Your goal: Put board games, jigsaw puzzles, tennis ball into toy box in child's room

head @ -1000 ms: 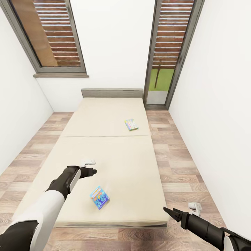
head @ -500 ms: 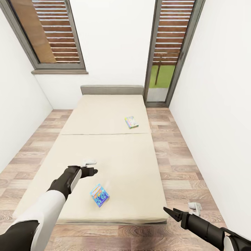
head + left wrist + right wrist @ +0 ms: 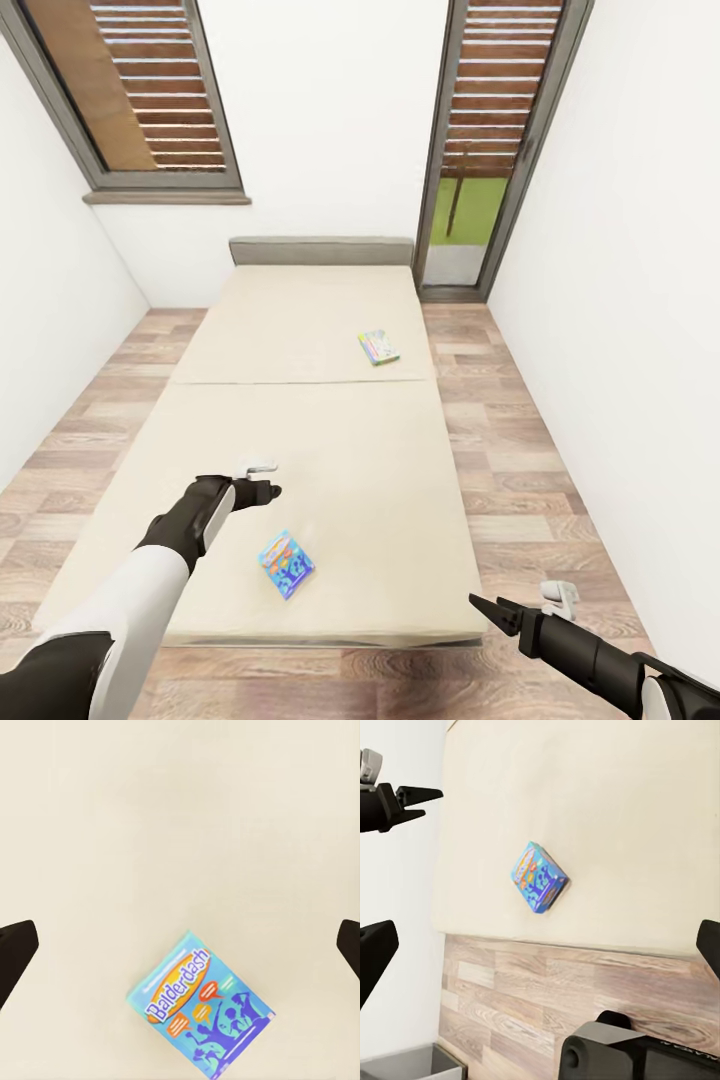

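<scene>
Two board games lie on the cream bed (image 3: 330, 450). The blue box lettered "Balderdash" (image 3: 286, 563) (image 3: 202, 1005) (image 3: 538, 877) rests near the bed's front edge. A green-white one (image 3: 378, 347) sits further back, on the right of the far panel. My left gripper (image 3: 268, 488) hovers above the mattress just behind and left of the blue box; it is open, its fingers (image 3: 15, 960) spread wide with nothing between them. My right gripper (image 3: 485, 607) is open over the floor off the bed's front right corner. The table and toy box are out of view.
Wood-plank floor (image 3: 520, 470) runs along both sides of the bed, between white walls. A slatted window (image 3: 150, 100) and a tall glazed door (image 3: 480, 150) flank the grey headboard (image 3: 320, 250). A light grey rim (image 3: 405, 1065) and a dark robot part (image 3: 615, 1050) show in the right wrist view.
The whole picture has shifted slightly, with the bed's far end sitting higher in the frame: the camera has moved. Both arms hold the same pose and both boxes lie where they were.
</scene>
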### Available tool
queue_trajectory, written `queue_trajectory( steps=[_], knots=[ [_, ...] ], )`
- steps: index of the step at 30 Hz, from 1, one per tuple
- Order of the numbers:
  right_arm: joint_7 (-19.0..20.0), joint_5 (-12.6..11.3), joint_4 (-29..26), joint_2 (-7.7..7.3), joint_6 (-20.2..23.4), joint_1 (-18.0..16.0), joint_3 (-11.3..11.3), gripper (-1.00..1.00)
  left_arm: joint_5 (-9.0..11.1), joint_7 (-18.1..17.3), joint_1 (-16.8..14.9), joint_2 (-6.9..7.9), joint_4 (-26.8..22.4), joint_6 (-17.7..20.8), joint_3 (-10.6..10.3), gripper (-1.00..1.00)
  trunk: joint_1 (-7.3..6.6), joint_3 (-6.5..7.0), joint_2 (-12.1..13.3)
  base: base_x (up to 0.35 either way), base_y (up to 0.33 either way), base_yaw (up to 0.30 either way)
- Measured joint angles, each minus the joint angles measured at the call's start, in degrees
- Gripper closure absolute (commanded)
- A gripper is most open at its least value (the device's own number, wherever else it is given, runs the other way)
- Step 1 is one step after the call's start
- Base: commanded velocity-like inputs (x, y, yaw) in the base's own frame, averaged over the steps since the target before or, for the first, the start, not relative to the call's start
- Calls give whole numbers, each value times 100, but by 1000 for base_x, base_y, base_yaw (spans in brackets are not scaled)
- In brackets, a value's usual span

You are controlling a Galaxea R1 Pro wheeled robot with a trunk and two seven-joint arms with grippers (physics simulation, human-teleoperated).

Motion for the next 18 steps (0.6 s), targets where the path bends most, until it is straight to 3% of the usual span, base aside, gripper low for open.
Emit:
queue_trajectory(
  steps=[18],
  knots=[
    [0, -6, 0, -7, 8, 0, 0, -100, -4, 4, 0, 8, -3, 1, 0, -100, 1, -167, 0, 14, 3, 0]
  ],
)
